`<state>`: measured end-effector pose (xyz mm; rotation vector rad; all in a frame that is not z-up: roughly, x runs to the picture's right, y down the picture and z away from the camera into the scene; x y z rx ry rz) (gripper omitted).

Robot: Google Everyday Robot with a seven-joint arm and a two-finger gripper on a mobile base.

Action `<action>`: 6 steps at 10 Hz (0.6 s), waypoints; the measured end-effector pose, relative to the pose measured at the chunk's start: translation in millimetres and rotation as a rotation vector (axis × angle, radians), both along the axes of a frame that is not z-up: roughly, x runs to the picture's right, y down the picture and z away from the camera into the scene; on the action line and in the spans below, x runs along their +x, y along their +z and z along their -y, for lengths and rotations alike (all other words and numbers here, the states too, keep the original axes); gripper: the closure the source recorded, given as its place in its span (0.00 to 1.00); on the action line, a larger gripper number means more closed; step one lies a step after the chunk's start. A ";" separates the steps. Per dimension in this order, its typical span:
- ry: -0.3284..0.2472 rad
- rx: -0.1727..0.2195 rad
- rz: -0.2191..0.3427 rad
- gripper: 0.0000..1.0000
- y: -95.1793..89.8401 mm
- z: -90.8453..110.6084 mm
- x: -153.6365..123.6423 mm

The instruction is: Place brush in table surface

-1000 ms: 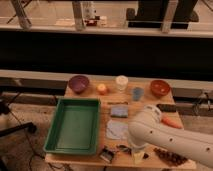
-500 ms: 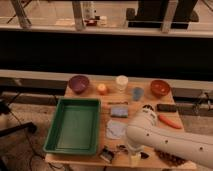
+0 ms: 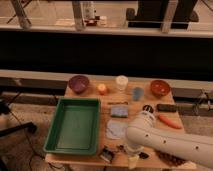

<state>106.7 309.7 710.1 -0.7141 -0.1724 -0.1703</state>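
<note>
Gripper (image 3: pixel 131 160) sat low over the front edge of the desk (image 3: pixel 132 105), tucked under the white forearm. I couldn't tell whether the jaws were clenched or released, since the wrist covered them. The brush (image 3: pixel 142 155) read as the slim dark shape right beside the gripper at that front edge, mostly hidden by the arm. I couldn't say if it was in the grasp or already lying on the wood. It was well clear of the green tray (image 3: pixel 77 100) on the left and apart from the carrot (image 3: pixel 170 121) further back on the right. Handling guess: very light, with a stiff thin handle and soft bristles, nothing fragile. The handle would likely be smooth and prone to rolling or pivoting in a pinch. I'd hold it mid-handle across the narrow width, near the balance point and not on the bristle end. It should be released only with the handle flat and close to the desk — so near the edge, any drop or roll could send it off the front.
</note>
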 end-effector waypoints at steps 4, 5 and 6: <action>0.032 -0.018 0.003 0.20 8.5 -6.2 -2.4; 0.039 -0.023 0.004 0.20 11.2 -8.0 -3.1; 0.042 -0.024 0.004 0.20 12.2 -8.4 -4.0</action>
